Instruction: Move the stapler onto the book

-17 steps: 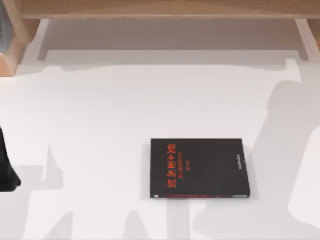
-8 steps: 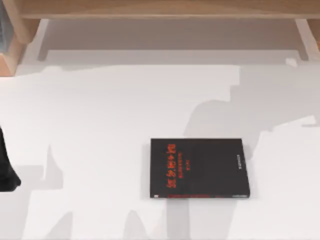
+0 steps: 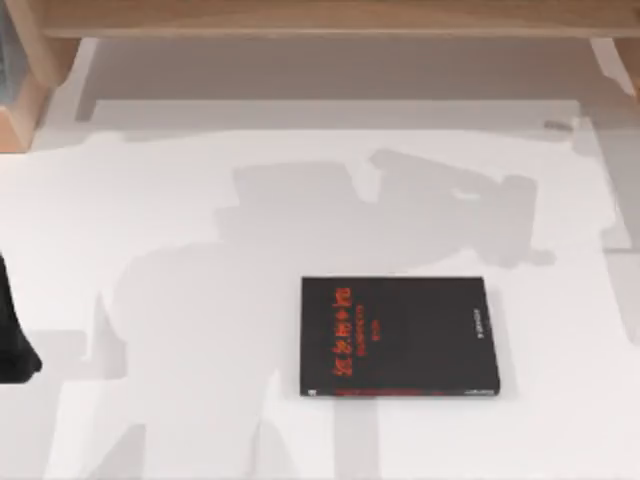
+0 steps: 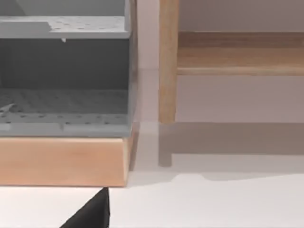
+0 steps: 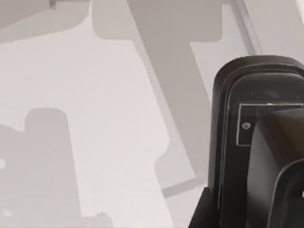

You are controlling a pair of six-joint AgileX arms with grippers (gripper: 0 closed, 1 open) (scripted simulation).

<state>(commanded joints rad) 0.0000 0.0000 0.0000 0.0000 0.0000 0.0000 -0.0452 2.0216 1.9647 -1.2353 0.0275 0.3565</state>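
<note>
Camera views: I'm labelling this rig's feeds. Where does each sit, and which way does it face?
Top view: above the table, facing down on the book; black bulk at the left edge, likely the left arm.
Left wrist view: low, facing sideways at a wooden shelf holding a grey tray.
Right wrist view: facing down at the table, the stapler close before it.
Shared: top and right wrist views both show the table with arm shadows.

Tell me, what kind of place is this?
Probably a desk or study table in a rendered scene: a white tabletop, a black book lying flat on it, and a wooden shelf along the back.
</note>
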